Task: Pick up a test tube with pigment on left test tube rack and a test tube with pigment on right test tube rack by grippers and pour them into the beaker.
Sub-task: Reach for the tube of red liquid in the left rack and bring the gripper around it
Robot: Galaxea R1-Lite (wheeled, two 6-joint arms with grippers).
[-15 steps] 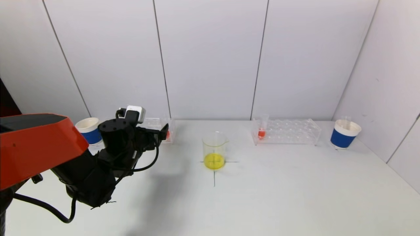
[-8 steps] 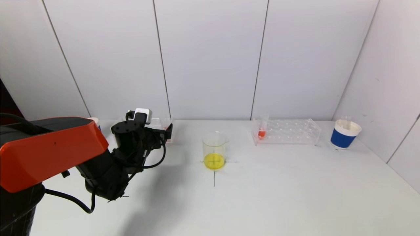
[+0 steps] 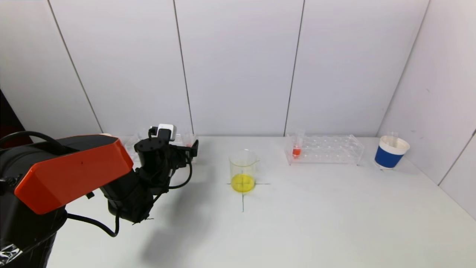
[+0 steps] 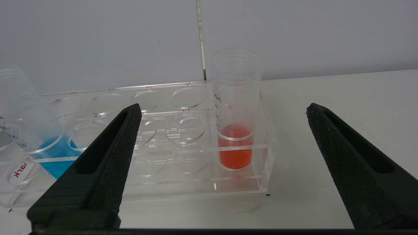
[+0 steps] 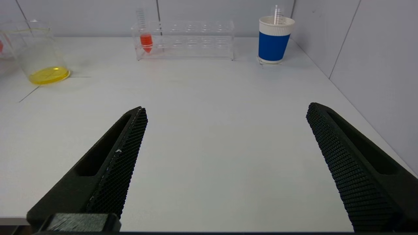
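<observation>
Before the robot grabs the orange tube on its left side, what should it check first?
1. Left gripper open wide enough for the tube: ok.
2. Orange tube between the two fingers: ok, though not yet reached.
3. Tube upright in the left rack: ok.
4. Blue tube out of the closing path: ok, though it sits near one finger.
5. Beaker upright, ready for pouring: ok.
6. Right gripper open, far from the right rack: ok.
</observation>
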